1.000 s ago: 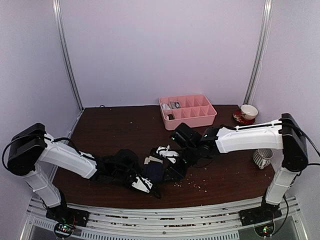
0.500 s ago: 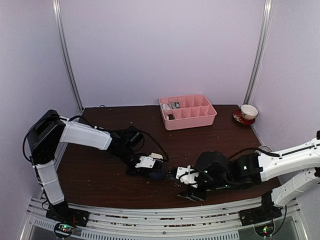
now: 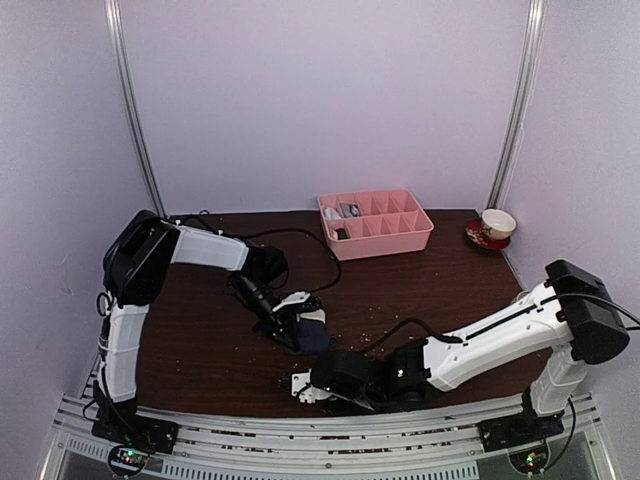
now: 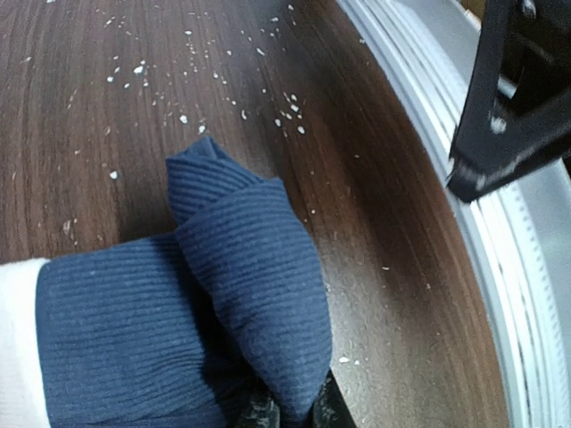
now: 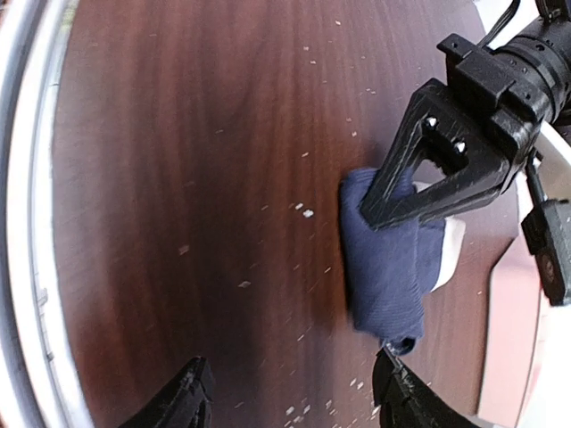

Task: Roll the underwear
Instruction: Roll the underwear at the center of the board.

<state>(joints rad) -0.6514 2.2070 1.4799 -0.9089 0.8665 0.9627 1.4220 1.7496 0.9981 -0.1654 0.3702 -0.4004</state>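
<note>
The navy underwear is a folded, rolled-up bundle on the brown table, its cream-white waistband on the side toward the left arm. My left gripper is shut on a fold of the navy cloth, which fills the space between its fingertips. My right gripper sits low near the table's front edge, just in front of the bundle. Its jaws stand wide open and empty, with the navy bundle ahead of the right fingertip. I cannot make out the grey underwear.
A pink compartment tray stands at the back centre with small grey and dark things in its left compartments. A cup on a red saucer is at the back right. Crumbs dot the table. A metal rail runs along the front edge.
The left arm swung from the near left toward the back and now reaches the centre from behind. The right arm swept from the centre down to the front edge. The navy bundle stayed near the centre.
</note>
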